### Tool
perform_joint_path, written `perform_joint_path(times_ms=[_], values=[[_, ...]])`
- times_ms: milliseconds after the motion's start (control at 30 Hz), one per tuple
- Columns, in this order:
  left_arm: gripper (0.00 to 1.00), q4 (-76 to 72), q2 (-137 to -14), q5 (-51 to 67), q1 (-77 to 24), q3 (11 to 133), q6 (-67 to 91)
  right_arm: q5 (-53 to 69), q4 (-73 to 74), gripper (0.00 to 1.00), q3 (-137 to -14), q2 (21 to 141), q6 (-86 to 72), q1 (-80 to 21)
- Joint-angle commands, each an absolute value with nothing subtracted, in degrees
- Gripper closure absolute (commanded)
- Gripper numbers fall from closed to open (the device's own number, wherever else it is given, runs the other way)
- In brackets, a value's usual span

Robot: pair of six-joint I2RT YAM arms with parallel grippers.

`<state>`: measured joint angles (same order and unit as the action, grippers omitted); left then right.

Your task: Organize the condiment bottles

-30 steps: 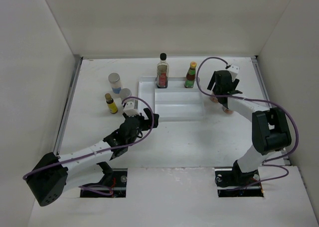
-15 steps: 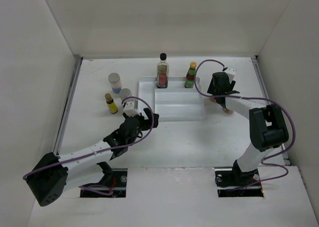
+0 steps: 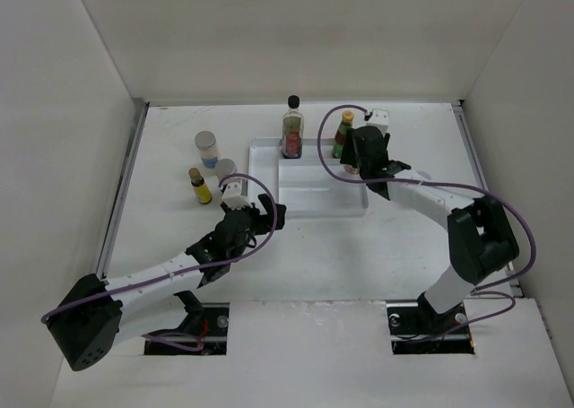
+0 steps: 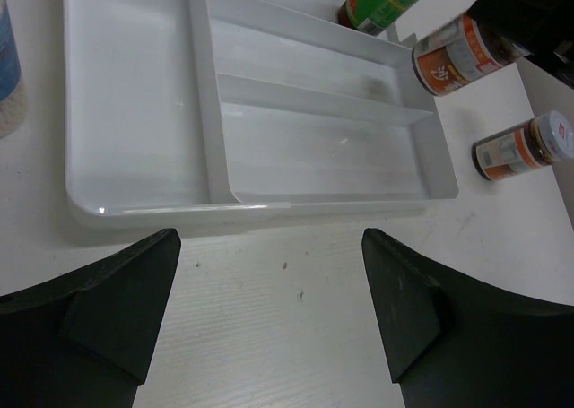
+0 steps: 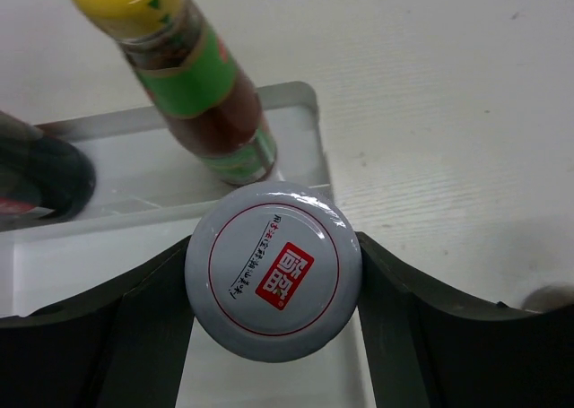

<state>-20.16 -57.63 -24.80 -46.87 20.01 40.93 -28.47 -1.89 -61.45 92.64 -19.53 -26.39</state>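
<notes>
Right wrist: right gripper (image 5: 273, 287) grasps the pale-lidded jar (image 5: 273, 264), centred within it, near the yellow-capped bottle (image 5: 197, 99).

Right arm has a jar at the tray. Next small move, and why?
Probably a slight shift inward over the tray before lowering. The right gripper is closed on the pale-lidded jar, which hangs right by the tray's end wall, just in front of the sauce bottle. Going straight down from here might catch that wall.
</notes>
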Motion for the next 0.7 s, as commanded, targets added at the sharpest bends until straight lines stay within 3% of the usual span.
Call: perform_joint_path(times_ms=[0, 333, 533, 667], values=[[0.18, -22.3, -56.3, -24.8, -46.4, 20.7, 41.0, -28.6, -9.2, 0.54, -67.4, 94.8, -20.1, -27.8], [0.18, -22.7, -56.7, -24.8, -46.6, 20.4, 41.2, -29.1, -11.3, 0.50, -67.0, 100.5, -20.3, -28.4], [0.18, -22.9, -57.0, -24.7, -46.6, 20.3, 41.2, -29.2, -10.6, 0.22, -65.7, 99.1, -20.5, -28.3], [0.18, -23.6, -57.0, -24.7, -46.6, 19.9, 41.3, -29.2, -10.9, 0.13, -62.6, 94.6, -21.4, -27.7]])
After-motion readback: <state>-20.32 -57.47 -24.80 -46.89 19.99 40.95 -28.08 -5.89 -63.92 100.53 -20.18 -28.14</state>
